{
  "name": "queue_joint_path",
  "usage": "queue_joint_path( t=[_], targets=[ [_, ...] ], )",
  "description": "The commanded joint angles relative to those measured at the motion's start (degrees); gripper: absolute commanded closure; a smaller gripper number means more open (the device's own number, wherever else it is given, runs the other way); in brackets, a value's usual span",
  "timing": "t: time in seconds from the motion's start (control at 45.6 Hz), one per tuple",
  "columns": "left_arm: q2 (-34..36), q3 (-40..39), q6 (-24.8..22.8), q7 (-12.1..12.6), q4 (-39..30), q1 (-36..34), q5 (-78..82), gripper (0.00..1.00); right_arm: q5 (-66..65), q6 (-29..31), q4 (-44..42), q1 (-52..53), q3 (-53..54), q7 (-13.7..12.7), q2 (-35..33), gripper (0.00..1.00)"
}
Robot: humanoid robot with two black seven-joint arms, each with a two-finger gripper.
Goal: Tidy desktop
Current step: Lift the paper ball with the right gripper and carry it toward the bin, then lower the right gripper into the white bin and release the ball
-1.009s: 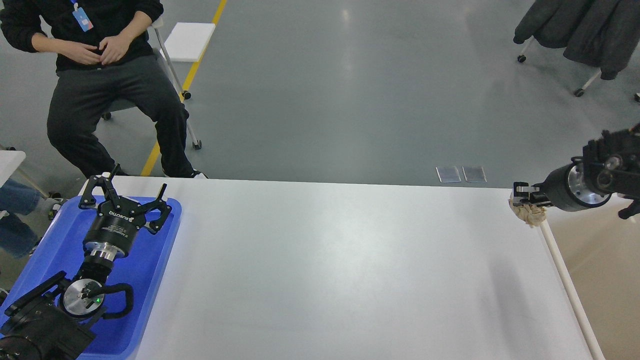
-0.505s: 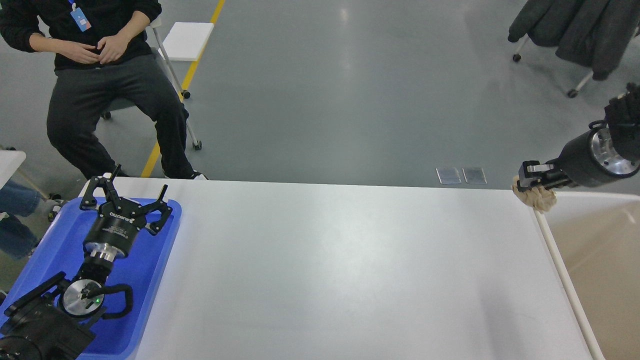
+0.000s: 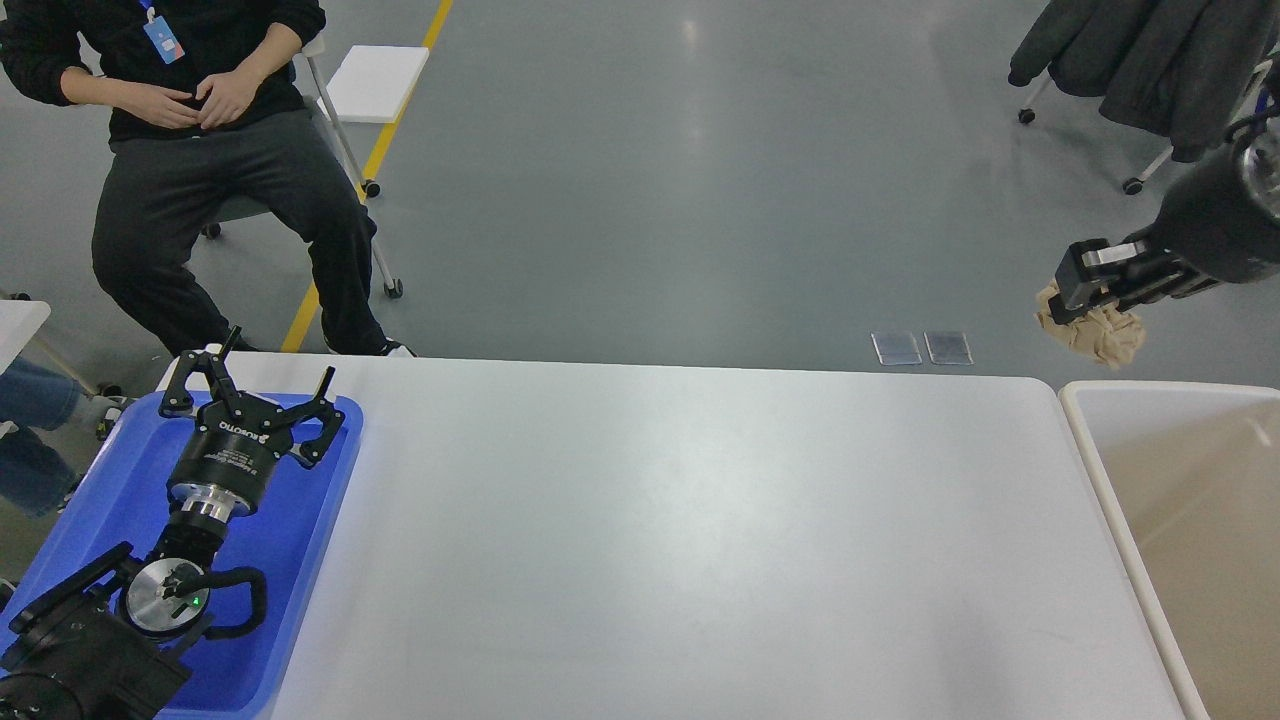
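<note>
A: Start at the right gripper (image 3: 1085,300). What have its fingers got?

B: They are closed on a crumpled wad of brown paper (image 3: 1095,328), which hangs just under them. The arm comes in from the upper right, and the wad is in the air, above the floor beyond the bench's far right corner and near the far rim of the beige bin (image 3: 1080,425). It is not over the bin's opening.

A: And the left gripper (image 3: 262,395)?

B: Its fingers are spread wide with nothing between them. It hovers over the blue tray (image 3: 120,480) at the left edge of the bench.

A: Where does that leave the desktop (image 3: 700,540)?

B: The white bench fills the middle of the view, between tray and bin, and I see no loose item on it. I'd judge the tidying nearly finished: the wad is off the surface, but not yet dropped. What remains looks like carrying it over the bin and letting go.

A: Anything else?

B: A seated person (image 3: 200,150) beyond the far left corner, hands in lap.
</note>
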Motion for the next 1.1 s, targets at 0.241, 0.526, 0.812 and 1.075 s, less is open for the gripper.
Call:
queue_joint_path(
  t=[0.241,0.526,0.812,1.075],
  targets=[
    [0.00,0.00,0.00,0.00,0.00,0.00,0.00,0.01,-0.07,1.69,0.21,3.61,-0.40,-0.01,-2.56,1.00],
    [0.00,0.00,0.00,0.00,0.00,0.00,0.00,0.01,-0.42,1.69,0.04,3.61,-2.06,-0.45,-5.64,1.00],
    [0.00,0.00,0.00,-0.09,0.00,0.00,0.00,0.01,-5.34,1.69,-0.32,2.82,-3.21,-0.72,-11.79,1.00],
    [0.00,0.00,0.00,-0.09,0.00,0.00,0.00,0.01,-7.89,1.69,-1.90,0.36,-3.91,-0.63,-18.03,1.00]
  ],
)
